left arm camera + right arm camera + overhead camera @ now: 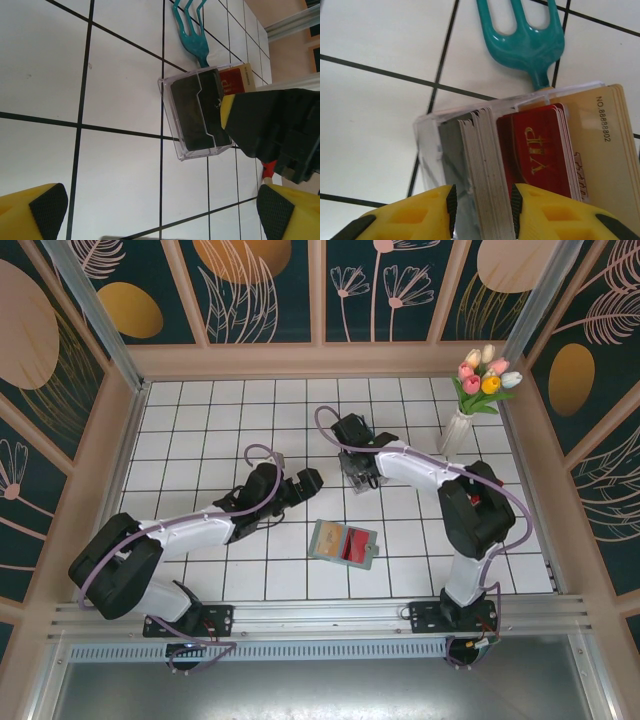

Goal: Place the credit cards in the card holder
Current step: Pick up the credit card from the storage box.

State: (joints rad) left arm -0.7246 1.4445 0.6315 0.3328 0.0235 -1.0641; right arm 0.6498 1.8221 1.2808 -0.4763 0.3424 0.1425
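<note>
A white tiled counter [210, 430] carries a clear card rack [169, 115] near its middle; everything else is placed from that rack.

The right claw [482, 210] sits over the rack, and its yellow fingers [555, 215] bracket a stack of whitish credit cards [482, 165] standing on edge inside. I cannot tell whether the fingers actually press the stack. Next to that stack in the rack are a red VIP card [535, 150] and a tan numbered card [605, 150].

The left claw [162, 215] hovers just to the left of the rack, released, its fingers spread wide and grasping nothing.

The green card holder [325, 538] lies open and flat between the rack and the arm bases, with a red credit card [355, 543] on it.

A teal hand fork [525, 40] lies touching the rack's far side. A vase of tulips [458, 430] stands well to the right of the rack.
</note>
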